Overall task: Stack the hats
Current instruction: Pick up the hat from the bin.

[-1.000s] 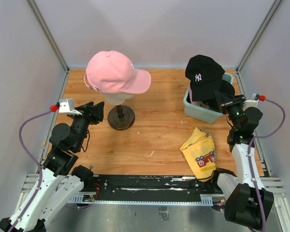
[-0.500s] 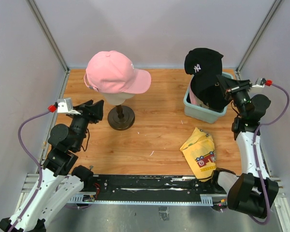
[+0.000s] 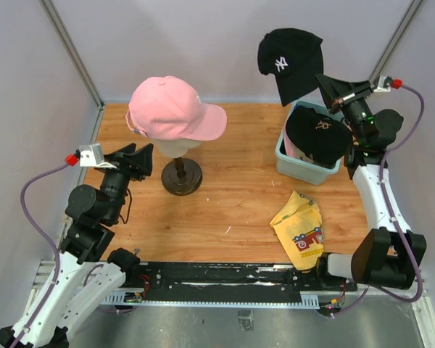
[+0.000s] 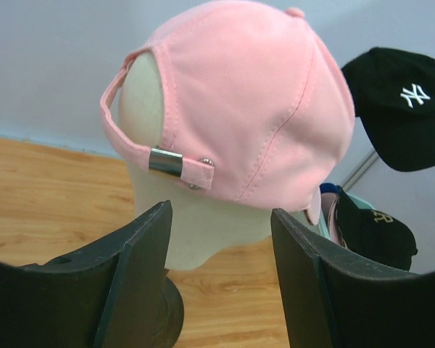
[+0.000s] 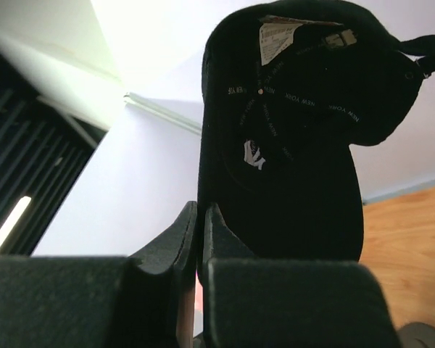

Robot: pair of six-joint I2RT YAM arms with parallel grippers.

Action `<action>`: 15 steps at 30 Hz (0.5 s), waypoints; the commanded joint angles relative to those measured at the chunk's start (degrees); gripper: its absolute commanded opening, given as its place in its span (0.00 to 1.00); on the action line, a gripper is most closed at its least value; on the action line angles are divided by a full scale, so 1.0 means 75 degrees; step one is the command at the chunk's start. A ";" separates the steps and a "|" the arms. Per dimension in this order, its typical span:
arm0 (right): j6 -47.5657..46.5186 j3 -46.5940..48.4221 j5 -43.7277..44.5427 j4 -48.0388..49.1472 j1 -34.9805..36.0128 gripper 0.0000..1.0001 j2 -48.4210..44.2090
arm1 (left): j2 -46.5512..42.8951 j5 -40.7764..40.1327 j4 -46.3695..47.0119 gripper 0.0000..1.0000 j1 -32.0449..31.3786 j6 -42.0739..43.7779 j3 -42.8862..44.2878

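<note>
While the right gripper (image 3: 323,81) is clamped tight on the brim of the black logo cap (image 3: 290,58), that cap hangs in the air above the teal bin (image 3: 291,168), its hollow side toward the wrist camera. We judge it light and soft. The crown will sag and fold, and the brim is the stiff part, so the brim is the right place to hold it. The pinch is narrow, though, so the cap could swing.

The left gripper (image 4: 219,217) stands with its jaws apart and empty, well to the left of the bin, facing the mannequin head (image 4: 141,109).

We count three caps for sure: the held one, a second black cap (image 3: 317,134) lying in the bin, and one pink cap (image 3: 172,107) on the head. A pink edge and a bit of blue in the bin may be more caps; we cannot tell. One yellow cloth (image 3: 301,228) lies just in front of the bin.
</note>
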 commanded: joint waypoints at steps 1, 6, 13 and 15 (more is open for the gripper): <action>0.1014 0.1030 0.0129 0.1493 0.0695 0.01 0.0538 | 0.0101 0.0312 0.0338 0.63 0.0032 0.0353 0.0501; 0.1801 0.2026 0.0243 0.2269 0.1343 0.01 0.1151 | 0.0214 0.0777 0.0286 0.66 0.0032 0.0301 0.1007; 0.3062 0.3111 0.0532 0.3386 0.2328 0.01 0.1783 | 0.0688 0.1581 0.0549 0.70 0.0032 -0.0388 0.1868; 0.3331 0.3357 0.0584 0.3541 0.2655 0.01 0.1858 | 0.0908 0.1713 0.0775 0.72 0.0032 -0.0619 0.2159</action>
